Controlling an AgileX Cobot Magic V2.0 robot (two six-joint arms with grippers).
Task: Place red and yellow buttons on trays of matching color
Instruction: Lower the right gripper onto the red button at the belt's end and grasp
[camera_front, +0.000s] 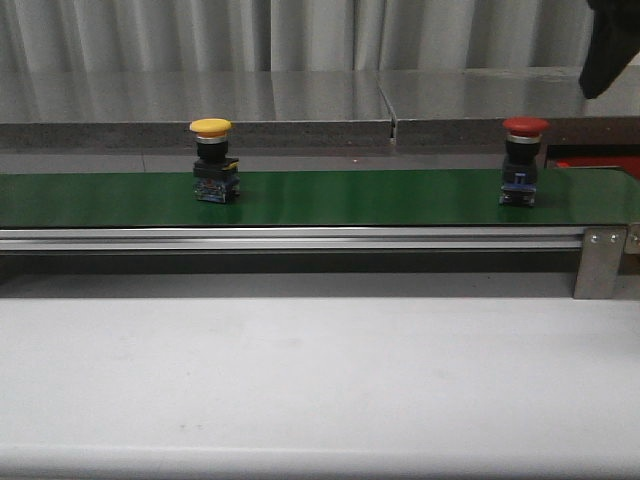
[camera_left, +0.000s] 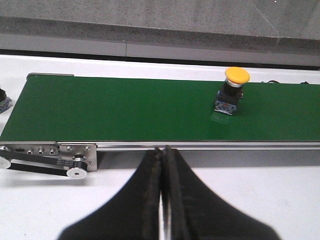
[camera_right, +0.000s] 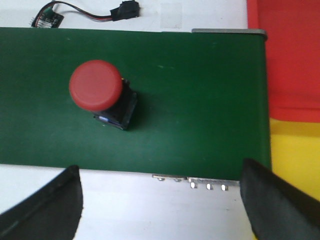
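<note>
Your right gripper (camera_right: 160, 200) hangs above the green belt (camera_front: 350, 198) with its jaws spread wide and empty; the red button (camera_right: 97, 92) stands upright on the belt just ahead of the opening and off toward one finger, not yet between the two. This looks like the approach to the first pick. The next move calls for centring the jaws over the red cap, then dropping to grip the dark body beneath it.

Beyond the belt's end, past the other finger, the red tray (camera_right: 292, 50) lies flat with the yellow tray (camera_right: 295, 150) butted against it, so the carry should be short.

Your left gripper (camera_left: 162, 200) waits on the near side of the belt with its jaws pressed together, holding nothing. The yellow button (camera_left: 232, 92) stands upright on the belt, well ahead of those jaws and off to one side.

A small circuit board with wires (camera_right: 80, 12) lies on the table beyond the belt, clear of the path. Nothing blocks either button.
</note>
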